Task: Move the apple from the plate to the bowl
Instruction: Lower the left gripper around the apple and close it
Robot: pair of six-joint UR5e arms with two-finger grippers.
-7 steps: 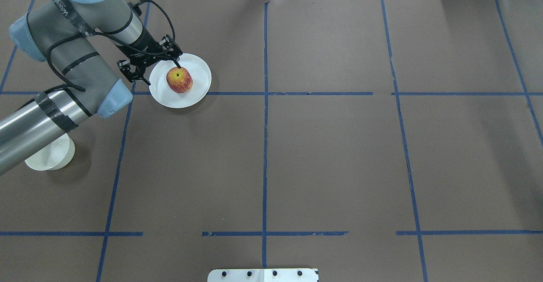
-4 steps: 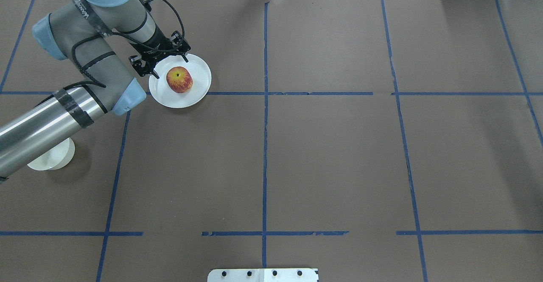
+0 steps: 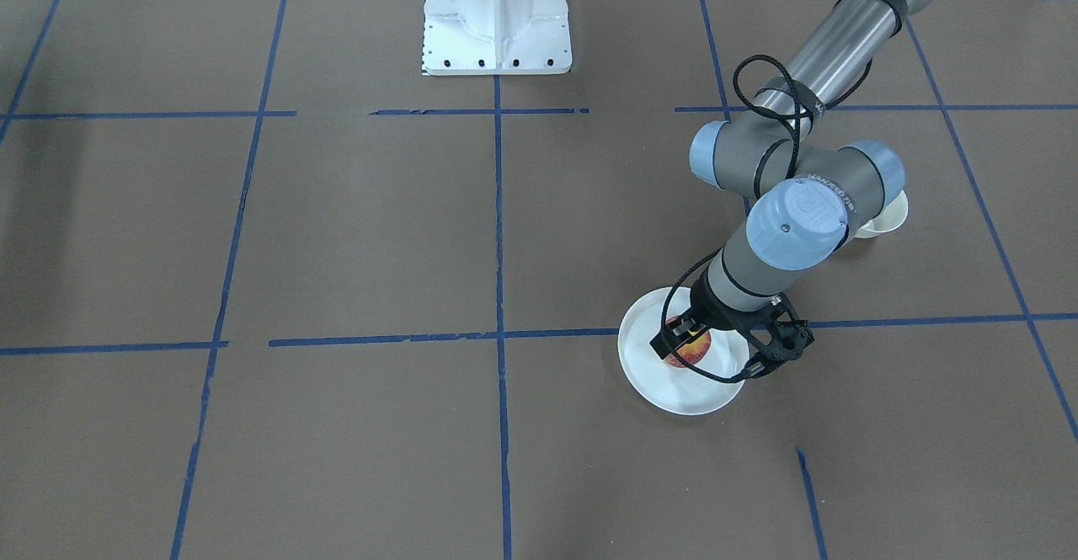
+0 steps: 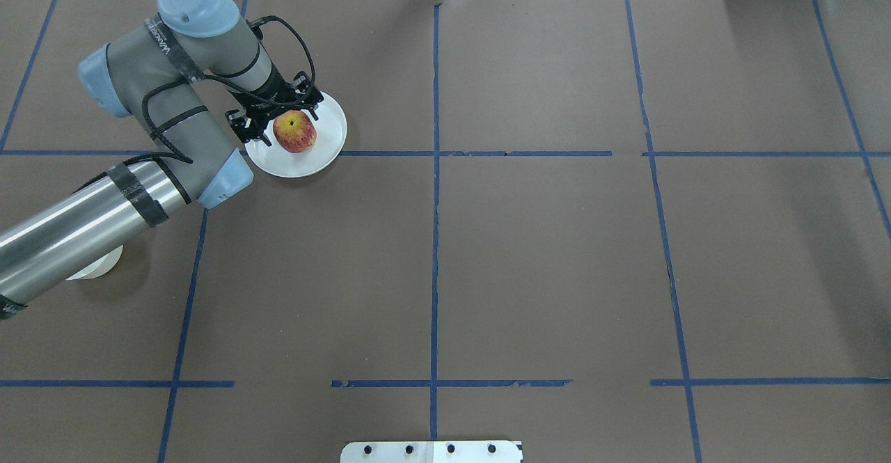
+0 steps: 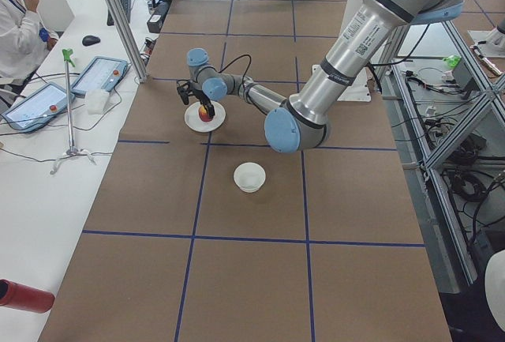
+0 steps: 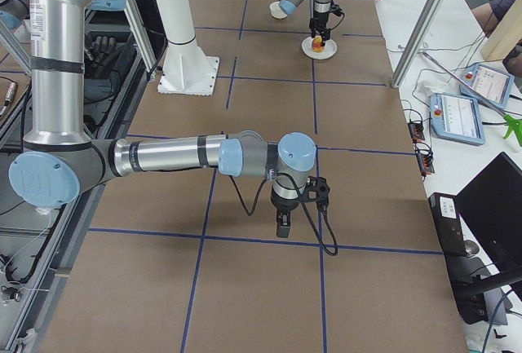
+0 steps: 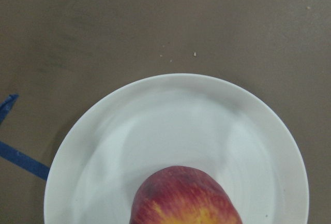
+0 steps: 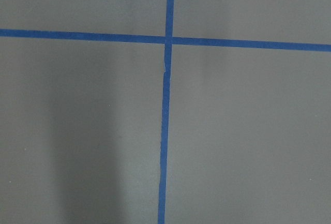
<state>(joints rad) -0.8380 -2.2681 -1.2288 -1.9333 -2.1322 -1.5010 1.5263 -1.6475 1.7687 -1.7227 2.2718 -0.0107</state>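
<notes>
Apple [image 4: 294, 131] on plate [image 4: 326, 144]; half hidden behind left tool [image 4: 289, 127] in front view, cut off at wrist view's bottom edge. Bowl [image 4: 96, 266] mostly under arm. Left tool fingers apart, now flanking apple; was at plate's edge. Right tool [image 6: 281, 227]: open, empty.

bowl [image 4: 101, 269] mostly hidden under left arm [image 4: 69, 221], apple [image 7: 186, 198] cut by lower edge
</notes>
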